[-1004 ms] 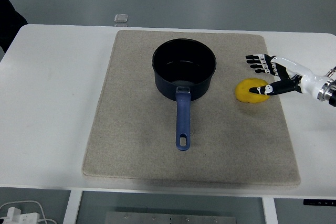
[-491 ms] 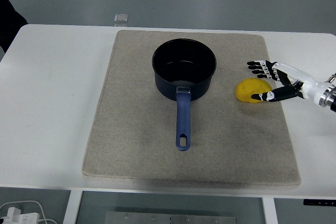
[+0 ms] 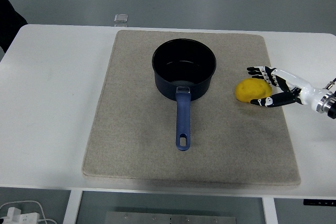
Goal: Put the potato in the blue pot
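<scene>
The yellow potato (image 3: 247,89) lies on the beige mat (image 3: 131,129), to the right of the dark blue pot (image 3: 184,66). The pot stands upright and empty, its blue handle (image 3: 182,121) pointing toward the near edge. My right hand (image 3: 261,86) reaches in from the right edge and brackets the potato's right side. Its fingers (image 3: 258,71) lie along the far side, and its thumb (image 3: 261,102) is at the near side. The hand is spread, and the potato rests on the mat. The left arm is out of view.
The mat covers the middle of the white table (image 3: 47,103). A small clear box (image 3: 121,19) sits at the far edge. A person's dark sleeve (image 3: 8,17) shows at the top left. A white cable (image 3: 21,212) lies below the table's near edge.
My right hand has dropped lower and shifted around the potato. Its thumb slid from the potato's top to its near side. The potato and the pot have stayed put.
</scene>
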{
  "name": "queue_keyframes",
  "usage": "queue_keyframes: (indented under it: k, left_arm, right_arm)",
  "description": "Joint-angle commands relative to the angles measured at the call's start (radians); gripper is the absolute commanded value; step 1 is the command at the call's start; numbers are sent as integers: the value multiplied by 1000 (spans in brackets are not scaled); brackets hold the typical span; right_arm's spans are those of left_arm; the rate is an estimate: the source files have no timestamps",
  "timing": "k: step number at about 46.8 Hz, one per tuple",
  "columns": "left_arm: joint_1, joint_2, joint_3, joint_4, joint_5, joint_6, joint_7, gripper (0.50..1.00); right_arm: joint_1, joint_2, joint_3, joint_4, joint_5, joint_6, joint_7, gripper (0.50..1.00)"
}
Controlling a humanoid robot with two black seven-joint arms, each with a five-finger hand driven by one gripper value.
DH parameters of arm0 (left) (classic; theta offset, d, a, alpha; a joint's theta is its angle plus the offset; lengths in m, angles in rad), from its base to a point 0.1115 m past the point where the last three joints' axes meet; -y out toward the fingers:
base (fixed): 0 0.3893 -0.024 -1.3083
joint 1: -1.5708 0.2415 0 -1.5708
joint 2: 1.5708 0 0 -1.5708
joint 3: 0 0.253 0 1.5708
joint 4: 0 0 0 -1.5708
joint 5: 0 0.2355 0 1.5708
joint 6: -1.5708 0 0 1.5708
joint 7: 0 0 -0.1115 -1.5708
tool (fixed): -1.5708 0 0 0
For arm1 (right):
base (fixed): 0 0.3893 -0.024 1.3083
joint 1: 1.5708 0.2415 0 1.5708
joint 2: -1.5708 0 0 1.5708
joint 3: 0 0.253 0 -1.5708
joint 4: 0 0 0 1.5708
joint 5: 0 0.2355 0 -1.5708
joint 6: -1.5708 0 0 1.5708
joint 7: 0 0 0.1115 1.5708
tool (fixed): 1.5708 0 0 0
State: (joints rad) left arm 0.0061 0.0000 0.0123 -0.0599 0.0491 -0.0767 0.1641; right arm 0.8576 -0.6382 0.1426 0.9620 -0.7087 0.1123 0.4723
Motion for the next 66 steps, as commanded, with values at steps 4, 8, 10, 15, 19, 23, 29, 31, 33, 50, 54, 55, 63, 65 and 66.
queue_keyframes:
  k: [4, 8, 10, 15, 19, 23, 29, 31, 33, 50, 54, 55, 63, 65, 66]
  left_arm:
    - [0, 0, 0, 0, 0, 0, 0, 996]
    - [0, 0, 0, 0, 0, 0, 0, 996]
    - [0, 0, -2, 0, 0, 0, 0, 996]
    - [0, 0, -2, 0, 0, 0, 0, 996]
    - [0, 0, -2, 0, 0, 0, 0, 996]
    - [2, 0, -2, 0, 0, 0, 0, 996]
    - [2, 0, -2, 0, 0, 0, 0, 996]
    - [0, 0, -2, 0, 0, 0, 0, 996]
    - [2, 0, -2, 0, 0, 0, 0, 996]
    - [0, 0, -2, 0, 0, 0, 0, 996]
    - [0, 0, -2, 0, 0, 0, 0, 996]
    - [0, 0, -2, 0, 0, 1, 0, 996]
    - [0, 0, 0, -1, 0, 0, 0, 996]
    - [0, 0, 0, -1, 0, 0, 0, 996]
    - [0, 0, -2, -1, 0, 0, 0, 996]
  right_arm:
    - [-5, 3, -3, 0, 0, -2, 12, 723]
    - [-9, 8, -3, -2, -1, -17, 17, 638]
    - [-14, 11, -3, -3, -3, -26, 19, 603]
    - [-15, 23, -3, -8, -5, -43, 19, 500]
    - [-14, 22, 0, -8, -3, -56, 16, 500]
    - [-11, 20, 3, -8, -3, -57, 11, 500]
    - [-5, 15, 14, -8, 3, -54, 9, 500]
    - [-3, 14, 14, -8, 5, -52, 9, 500]
    - [-3, 12, 15, -8, 5, -52, 9, 500]
    - [64, 2, 22, 3, 29, -34, 3, 500]
    - [110, 8, 15, 3, 80, -25, -10, 500]
    - [121, 9, 9, 3, 92, -23, -15, 500]
    - [198, 20, -24, 1, 118, -16, -18, 500]
    - [221, 25, -47, -3, 121, -16, -18, 500]
    - [228, 29, -60, -6, 124, -16, -18, 500]
